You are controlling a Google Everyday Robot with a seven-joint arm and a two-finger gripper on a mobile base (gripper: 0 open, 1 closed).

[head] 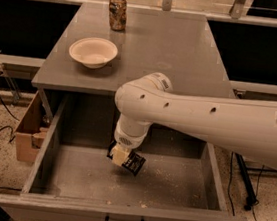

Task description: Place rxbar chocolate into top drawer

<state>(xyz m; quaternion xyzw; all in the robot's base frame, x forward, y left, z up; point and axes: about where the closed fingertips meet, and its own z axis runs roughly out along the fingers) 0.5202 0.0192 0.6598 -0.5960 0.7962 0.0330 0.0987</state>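
End effector (122, 155) is letting go of the bar (134, 163), low inside the drawer (175, 219). It's tilted, so dropping it might make it flip.

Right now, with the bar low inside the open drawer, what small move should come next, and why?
Probably keep opening the claw to release. It's letting go of the rxbar chocolate low inside the open top drawer, over bare floor, so a short drop should land it there.

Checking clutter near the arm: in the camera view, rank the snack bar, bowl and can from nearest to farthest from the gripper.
1. The snack bar, at the gripper inside the drawer.
2. The bowl, left on the table.
3. The can, at the table's far edge.
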